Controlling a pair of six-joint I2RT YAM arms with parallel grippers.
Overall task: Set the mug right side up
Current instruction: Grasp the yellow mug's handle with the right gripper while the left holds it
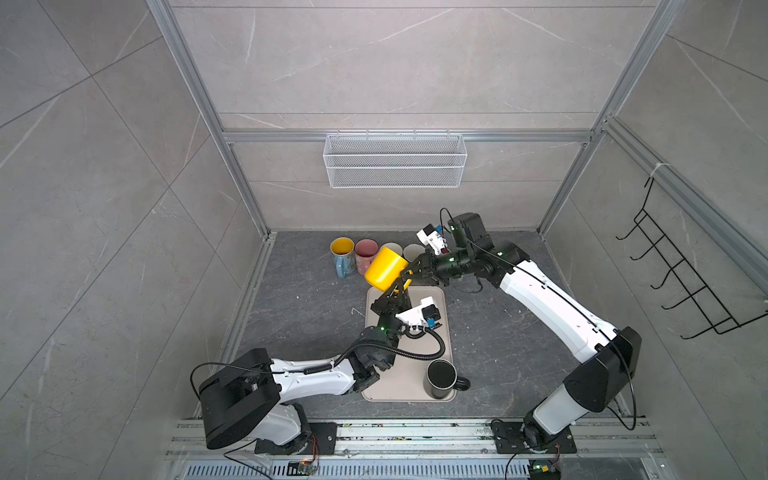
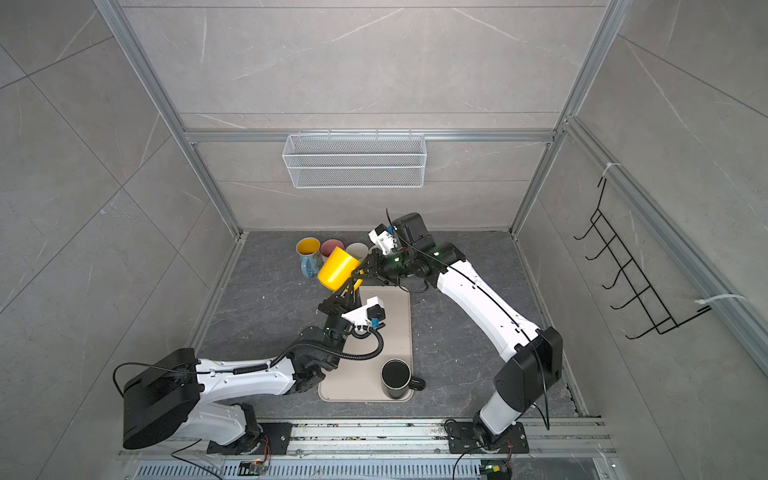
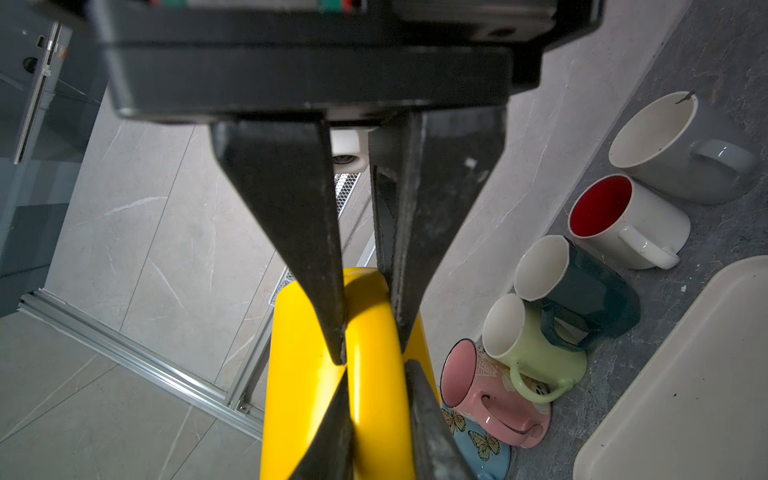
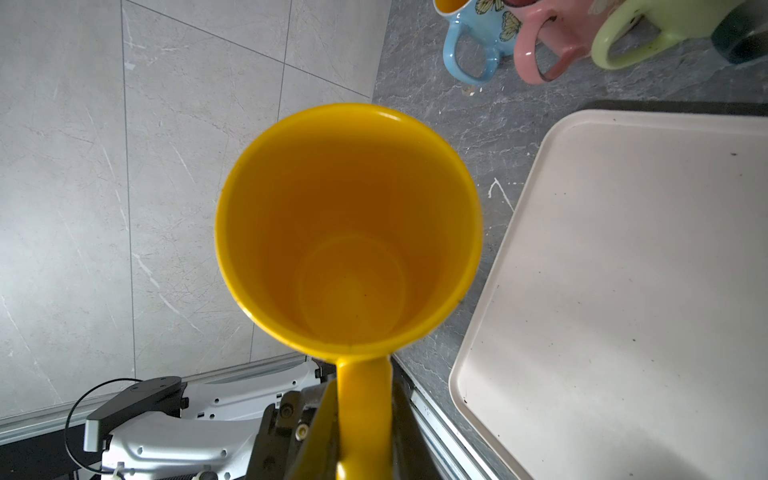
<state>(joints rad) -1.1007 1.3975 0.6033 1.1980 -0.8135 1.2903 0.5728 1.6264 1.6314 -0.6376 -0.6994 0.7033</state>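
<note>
Held up in the air between both arms: yellow mug, tipped over on its side, above the far edge of the tray and just in front of the mugs lined along the back wall. Neither upright nor mouth down; mouth turned toward the right arm, hidden in both top views, looked straight into from the right wrist

Clamped on the handle: right gripper, one finger pressed to each side of the yellow strap. Angled up from over the tray and closed round the same handle just beside it: left gripper, fingers against both edges of the strap; how firmly, impossible to tell. Tips of the two grippers almost meeting in the left wrist view

Standing upright on the near right corner of the tray: black mug, handle poking out past the tray's edge

Lined up by the back wall, all mouth up, handles toward the tray: blue butterfly mug, pink mug, pale green mug, dark green mug, white mug with a red inside, grey mug

Hung on the back wall: wire basket. Fixed to the right wall: black hook rack
</note>
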